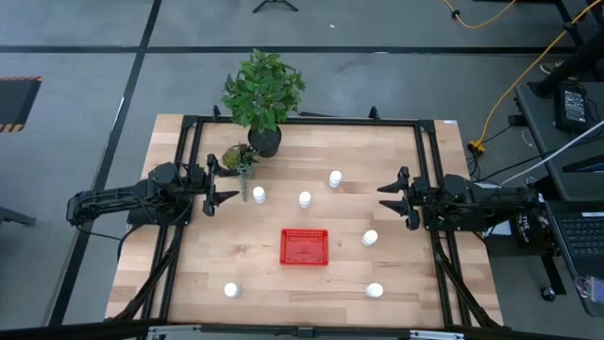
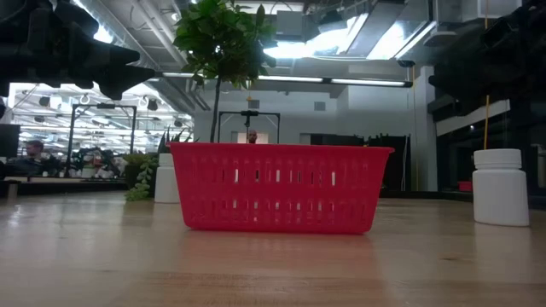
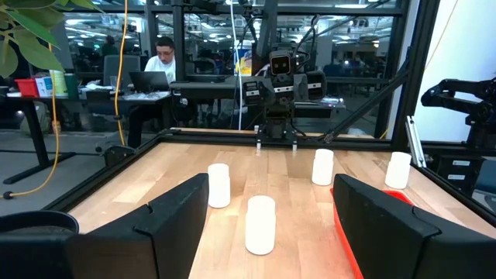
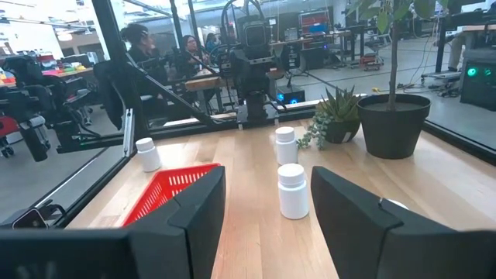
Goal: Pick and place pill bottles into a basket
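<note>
A red mesh basket (image 1: 304, 246) stands on the wooden table, near its front middle. Several white pill bottles stand upright around it: one (image 1: 259, 195) near my left gripper, one (image 1: 305, 199) at the centre, one (image 1: 370, 238) right of the basket, and others toward the front. My left gripper (image 1: 229, 183) hovers open at the table's left side, pointing level toward the centre. My right gripper (image 1: 387, 198) hovers open at the right side, facing it. In the left wrist view a bottle (image 3: 260, 225) stands ahead between the open fingers (image 3: 271, 209). In the right wrist view a bottle (image 4: 293, 191) stands ahead of the open fingers (image 4: 267, 209).
A black pot with a leafy plant (image 1: 264, 140) stands at the far edge, left of the middle, and a small succulent (image 1: 242, 161) sits just beside my left gripper. Black frame rails (image 1: 423, 151) border the table. People sit at desks (image 3: 159, 66) beyond the table.
</note>
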Controlling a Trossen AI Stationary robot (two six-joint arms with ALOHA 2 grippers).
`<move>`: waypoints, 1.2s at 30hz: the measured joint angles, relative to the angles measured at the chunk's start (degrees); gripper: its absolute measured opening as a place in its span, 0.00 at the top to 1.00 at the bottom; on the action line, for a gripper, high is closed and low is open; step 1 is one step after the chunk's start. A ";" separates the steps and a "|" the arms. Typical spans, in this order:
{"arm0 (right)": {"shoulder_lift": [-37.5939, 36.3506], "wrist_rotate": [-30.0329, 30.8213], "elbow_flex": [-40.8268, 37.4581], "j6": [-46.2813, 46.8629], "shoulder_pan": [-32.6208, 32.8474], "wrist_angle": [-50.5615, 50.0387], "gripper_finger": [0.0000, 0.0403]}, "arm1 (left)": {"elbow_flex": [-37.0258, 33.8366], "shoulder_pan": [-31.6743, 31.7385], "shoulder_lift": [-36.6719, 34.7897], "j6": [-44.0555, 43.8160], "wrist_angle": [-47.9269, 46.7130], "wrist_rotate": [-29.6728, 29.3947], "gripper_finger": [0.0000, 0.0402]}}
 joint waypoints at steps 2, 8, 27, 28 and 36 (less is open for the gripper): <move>-0.01 0.00 0.00 0.06 0.01 0.00 0.52 | 0.00 0.00 0.00 0.00 0.00 0.00 0.32; 0.00 0.01 0.00 0.04 0.01 -0.02 0.52 | 0.00 0.00 0.00 0.01 0.00 0.01 0.32; 0.00 0.01 0.00 0.00 0.00 0.00 0.52 | 0.00 0.00 0.00 -0.01 6.32 -0.44 0.32; -0.01 0.01 0.00 0.04 0.01 0.00 0.52 | 0.00 0.00 0.00 -0.31 6.59 -0.33 0.32; 0.00 0.01 0.00 0.00 0.01 0.00 0.52 | 0.00 -0.05 0.00 -7.34 10.30 3.16 0.32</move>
